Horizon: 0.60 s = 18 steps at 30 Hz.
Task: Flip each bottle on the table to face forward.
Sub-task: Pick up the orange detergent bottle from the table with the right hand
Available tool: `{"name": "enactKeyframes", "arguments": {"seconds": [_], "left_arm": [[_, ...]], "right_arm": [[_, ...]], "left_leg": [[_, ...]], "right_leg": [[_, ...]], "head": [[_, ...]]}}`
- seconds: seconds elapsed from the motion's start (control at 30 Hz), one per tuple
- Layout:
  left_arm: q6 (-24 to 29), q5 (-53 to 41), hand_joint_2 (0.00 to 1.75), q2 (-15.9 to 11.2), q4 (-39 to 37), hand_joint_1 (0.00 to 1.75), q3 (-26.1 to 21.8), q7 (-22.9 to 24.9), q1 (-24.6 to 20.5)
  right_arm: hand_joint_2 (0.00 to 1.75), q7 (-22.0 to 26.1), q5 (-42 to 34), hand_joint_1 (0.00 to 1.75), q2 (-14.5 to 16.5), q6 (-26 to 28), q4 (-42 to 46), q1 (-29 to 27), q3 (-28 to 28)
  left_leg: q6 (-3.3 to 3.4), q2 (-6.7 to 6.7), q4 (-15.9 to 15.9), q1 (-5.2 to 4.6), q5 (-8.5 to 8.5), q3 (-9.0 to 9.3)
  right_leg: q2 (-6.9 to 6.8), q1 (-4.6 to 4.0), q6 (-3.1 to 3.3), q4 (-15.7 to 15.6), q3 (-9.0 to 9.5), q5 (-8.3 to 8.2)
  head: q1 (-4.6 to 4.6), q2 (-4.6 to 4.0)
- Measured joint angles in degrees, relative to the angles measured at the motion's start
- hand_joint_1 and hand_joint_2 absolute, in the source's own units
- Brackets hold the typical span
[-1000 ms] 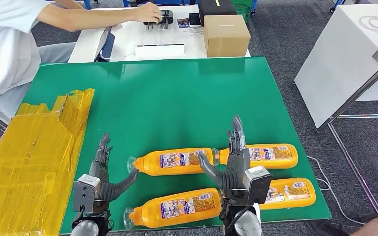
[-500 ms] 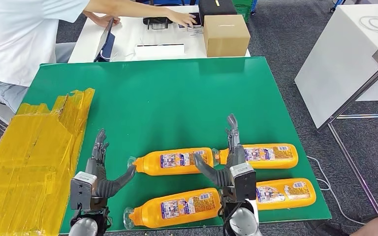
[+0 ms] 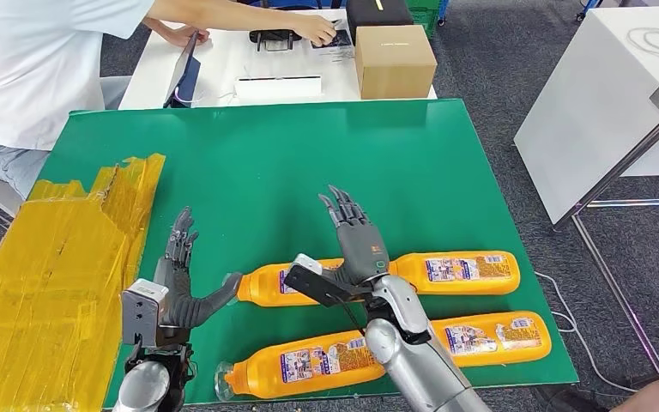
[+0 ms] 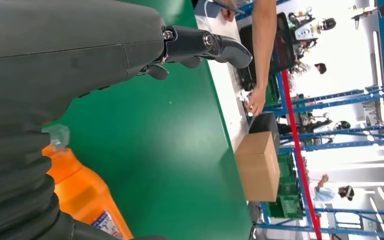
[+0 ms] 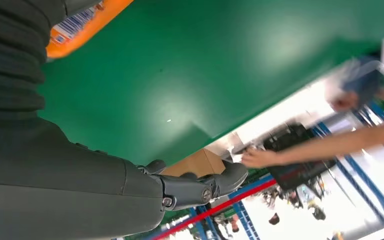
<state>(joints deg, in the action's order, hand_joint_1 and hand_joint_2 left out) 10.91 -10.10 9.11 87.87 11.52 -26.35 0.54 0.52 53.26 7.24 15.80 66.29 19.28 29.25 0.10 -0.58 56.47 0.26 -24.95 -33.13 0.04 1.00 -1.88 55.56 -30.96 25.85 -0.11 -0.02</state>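
My head camera looks down over the green table; both turned wrist cameras skim it closely.

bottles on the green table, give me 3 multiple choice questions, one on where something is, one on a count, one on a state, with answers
1. Where is the cardboard box?
A. on the white desk beyond the green table
B. on the yellow sheet
C. beside the bottles

2. How many orange bottles lie on the table?
A. two
B. four
C. six

3. How is the right hand?
A. gripping a bottle
B. holding the box
C. open above the bottles, fingers spread

Answers:
1. A, it sits on the desk past the table's far edge.
2. B, two in the far row, two in the near row.
3. C, its fingers are apart and hold nothing.
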Motion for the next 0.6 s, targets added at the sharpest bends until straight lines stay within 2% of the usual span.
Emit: {"name": "enactKeyframes", "arguments": {"seconds": [0.2, 0.33, 0.43, 0.57, 0.6], "left_arm": [[-0.82, 0.21, 1.75, 0.45, -0.45, 0.00, -0.01, 0.50, -1.36], [-1.08, 0.56, 1.75, 0.76, -1.18, 0.00, -0.07, 0.56, -2.12], [-1.18, 0.65, 1.75, 0.91, -1.67, 0.00, -0.07, 0.56, -2.43], [-1.17, 0.87, 1.75, 0.92, -2.08, 0.00, -0.08, 0.50, -2.65], [-1.13, 1.02, 1.75, 0.92, -2.18, 0.00, -0.11, 0.44, -2.67]], "right_arm": [[1.75, -2.30, 4.37, 0.00, 1.13, -0.70, -8.33, 5.51, 3.76], [0.00, -1.57, 4.49, 0.00, 2.15, -1.85, -12.41, 7.86, 5.48], [0.00, -0.07, 3.94, 0.00, 2.86, -2.83, -14.15, 8.44, 6.59], [1.75, 0.77, 3.49, 0.00, 3.36, -3.37, -15.54, 8.94, 7.52], [1.75, 1.30, 3.19, 0.00, 3.37, -3.78, -15.72, 9.02, 7.83]], "left_leg": [[0.00, 0.00, 0.00, 0.00, -0.01, -0.07], [0.00, 0.00, 0.00, 0.00, 0.00, -0.06], [0.00, 0.00, 0.00, 0.00, 0.00, -0.06], [0.00, 0.00, 0.00, 0.00, -0.01, -0.07], [0.00, 0.00, 0.00, 0.00, -0.01, -0.07]], "right_leg": [[0.00, 0.00, 0.00, 0.00, -0.07, 0.01], [0.00, 0.00, 0.00, 0.00, -0.07, 0.01], [0.00, 0.00, 0.00, 0.00, -0.07, 0.01], [0.00, 0.00, 0.00, 0.00, -0.08, 0.01], [0.00, 0.00, 0.00, 0.00, -0.08, 0.01]], "head": [[0.00, 0.00], [0.01, 0.00], [0.01, 0.00], [0.01, 0.00], [0.01, 0.00]]}}
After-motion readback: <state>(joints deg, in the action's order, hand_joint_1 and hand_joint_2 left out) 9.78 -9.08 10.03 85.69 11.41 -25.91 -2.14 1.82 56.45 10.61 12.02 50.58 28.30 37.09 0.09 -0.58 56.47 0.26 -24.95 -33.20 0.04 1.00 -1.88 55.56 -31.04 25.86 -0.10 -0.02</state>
